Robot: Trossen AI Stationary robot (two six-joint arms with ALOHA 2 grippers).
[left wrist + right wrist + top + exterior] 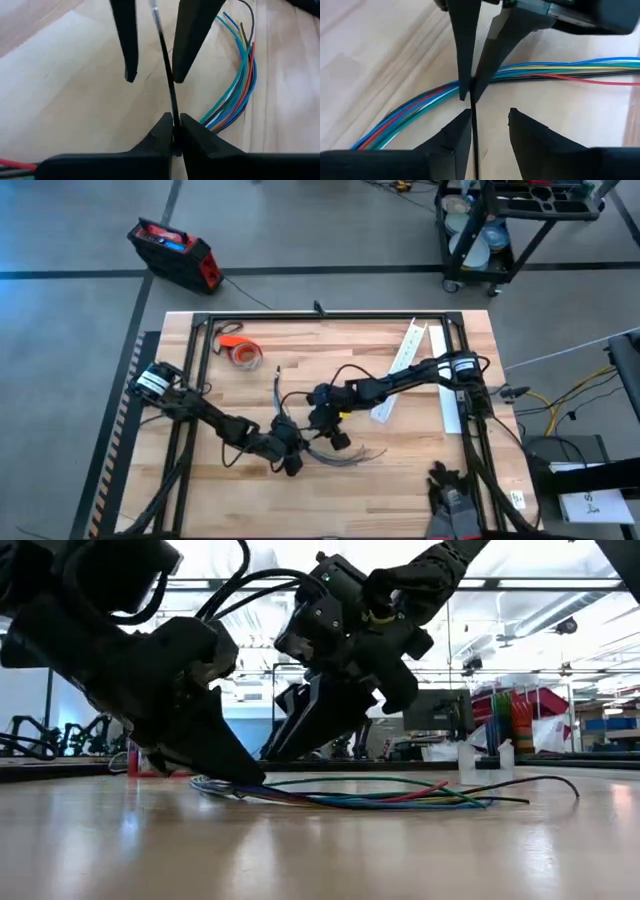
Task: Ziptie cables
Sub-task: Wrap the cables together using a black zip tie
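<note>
Left pincer [173, 125] pinching the ziptie [167, 75] — right pincer [490, 122] spread — beside the cables [560, 70].

Orange tape roll [238, 350] near table's [420, 490] far left corner, white slotted channel [402, 368] right of centre, probably a red toolbox [175, 253] on floor.
</note>
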